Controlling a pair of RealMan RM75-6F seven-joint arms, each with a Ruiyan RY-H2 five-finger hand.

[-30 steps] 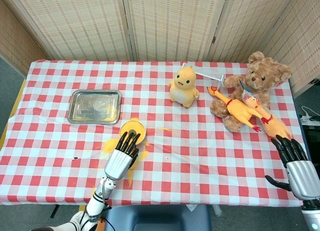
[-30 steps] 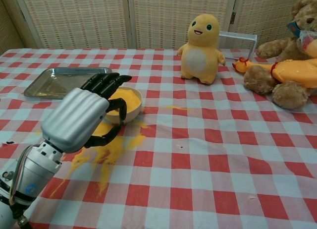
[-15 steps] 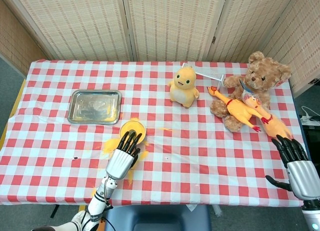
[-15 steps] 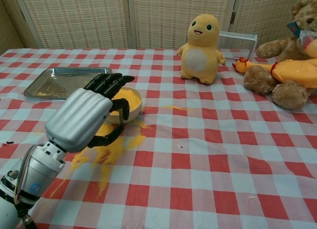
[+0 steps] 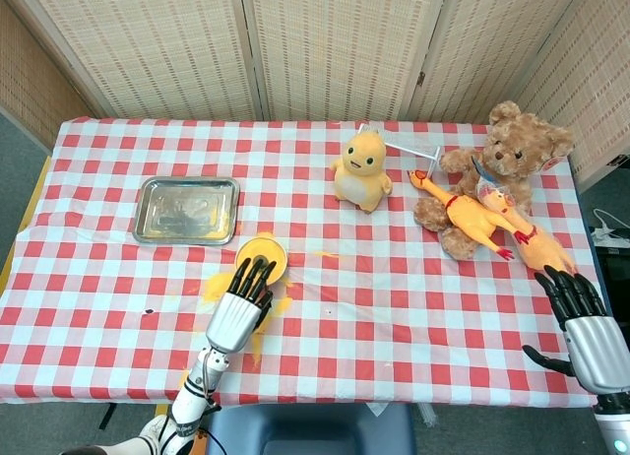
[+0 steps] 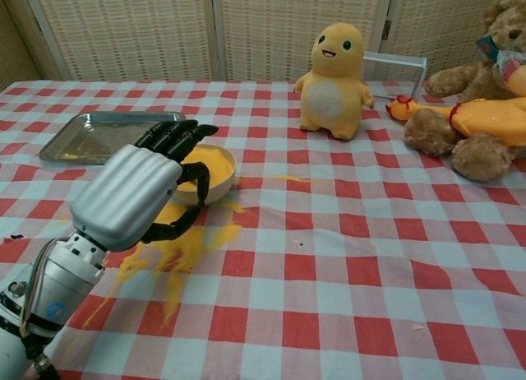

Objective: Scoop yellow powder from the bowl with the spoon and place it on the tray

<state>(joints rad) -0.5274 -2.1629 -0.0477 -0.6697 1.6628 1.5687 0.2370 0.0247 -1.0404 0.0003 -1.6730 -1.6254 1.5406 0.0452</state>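
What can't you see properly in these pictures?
- Spoon: only its head shows, in the head view; whether the left hand holds it is hidden behind its back and fingers.
- Bowl: near side covered by that hand in both views.
- Right hand: cut off by the head view's edge, absent from the chest view.
- Bear: cut off at the chest view's right edge.
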